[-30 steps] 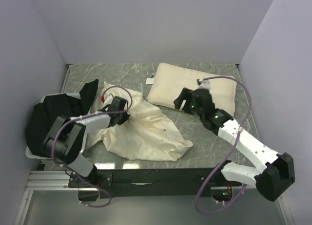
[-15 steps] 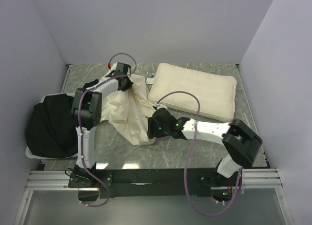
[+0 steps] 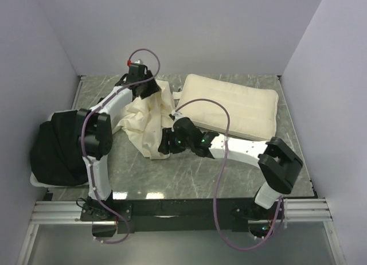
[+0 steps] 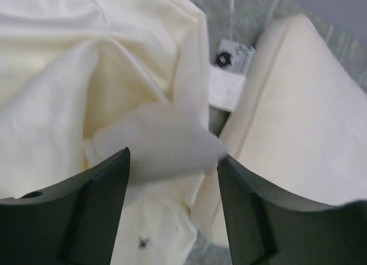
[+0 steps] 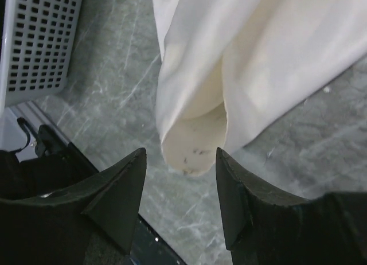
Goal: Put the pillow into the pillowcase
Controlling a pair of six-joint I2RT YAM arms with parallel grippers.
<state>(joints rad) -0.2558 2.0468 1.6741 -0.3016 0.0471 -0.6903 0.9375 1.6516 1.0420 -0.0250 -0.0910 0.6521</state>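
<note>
The pillow (image 3: 229,107) lies flat at the back right of the table, its seamed edge (image 4: 298,121) showing in the left wrist view. The pillowcase (image 3: 146,124) is bunched in a wrinkled heap just left of it, with a white tag (image 4: 235,55) near the pillow's corner. My left gripper (image 3: 150,88) hovers over the heap's far end. Seen from the wrist, the left gripper (image 4: 173,159) is open, with a loose flap of pillowcase (image 4: 86,76) just beyond its tips. My right gripper (image 3: 166,143) is at the heap's near end. In its own view the right gripper (image 5: 180,153) is open, and a folded end of the pillowcase (image 5: 195,139) hangs just past its tips.
A black cloth heap (image 3: 54,144) fills a white perforated basket (image 5: 34,41) at the left edge. The table's near edge and black rail (image 3: 189,205) run well in front of the right gripper. White walls close in the back and both sides.
The left arm carried the pillowcase toward the back and opened its jaws. The right arm left the pillow and swung to the pillowcase's near end. The case went from spread out to bunched.
</note>
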